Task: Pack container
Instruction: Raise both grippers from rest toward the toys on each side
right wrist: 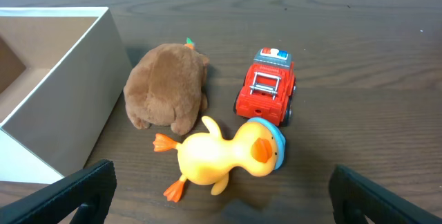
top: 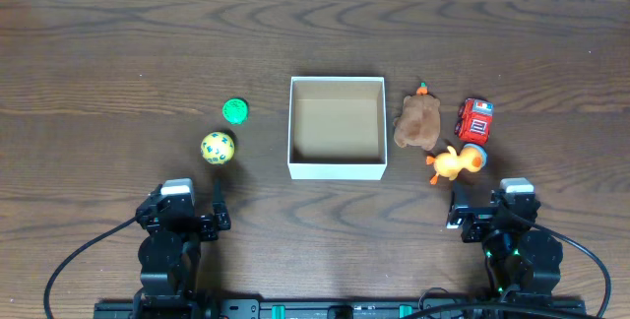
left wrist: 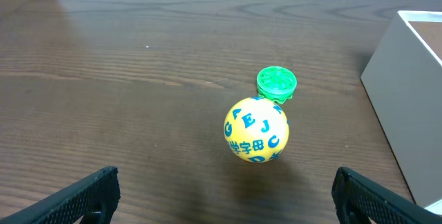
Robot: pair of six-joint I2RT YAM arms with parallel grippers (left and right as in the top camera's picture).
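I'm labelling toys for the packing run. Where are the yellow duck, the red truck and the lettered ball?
yellow duck (right wrist: 215, 159): right wrist view, on its body.
red truck (right wrist: 266, 87): right wrist view, on its roof.
lettered ball (left wrist: 255, 131): left wrist view, on its front face.

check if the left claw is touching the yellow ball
Apart. The left wrist view shows bare table between the yellow ball and the open left claw.
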